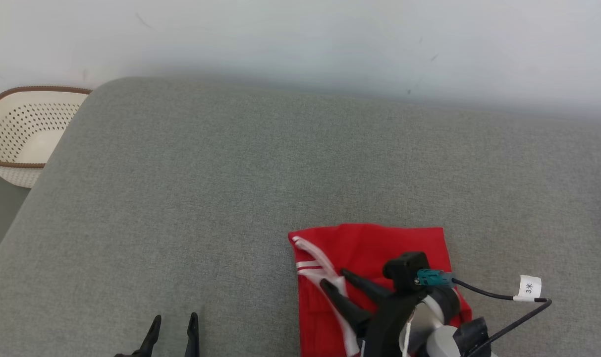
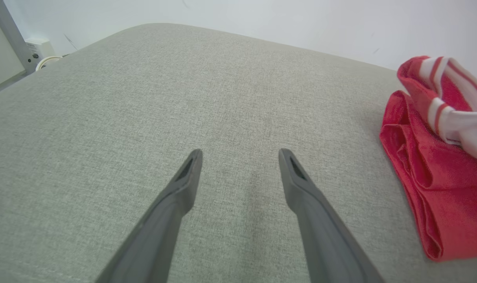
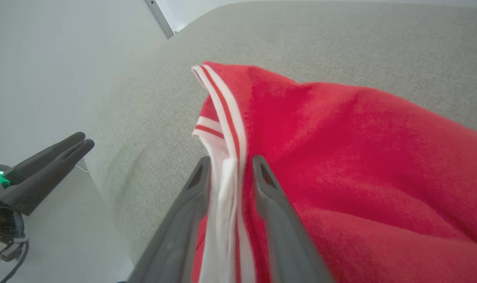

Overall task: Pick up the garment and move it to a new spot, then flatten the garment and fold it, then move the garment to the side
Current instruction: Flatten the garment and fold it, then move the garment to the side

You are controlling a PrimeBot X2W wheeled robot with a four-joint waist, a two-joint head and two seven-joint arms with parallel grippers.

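The garment (image 1: 369,248) is red with a white, red-striped band, and it lies folded on the grey cushion (image 1: 221,188) at the lower right. My right gripper (image 1: 334,277) sits over its left edge. In the right wrist view the fingers of this gripper (image 3: 231,165) stand parted, with the white band of the garment (image 3: 340,137) lying between them. My left gripper (image 1: 175,317) is open and empty at the bottom left, well clear of the cloth. The left wrist view has its fingers (image 2: 240,151) spread over bare cushion, with the garment (image 2: 431,188) bunched at the right.
A cream perforated basket (image 1: 27,129) with a brown rim stands off the cushion's left edge. A pale wall (image 1: 300,39) runs behind. The cushion stretches bare to the left and behind the garment. A tagged cable (image 1: 528,287) loops from my right wrist.
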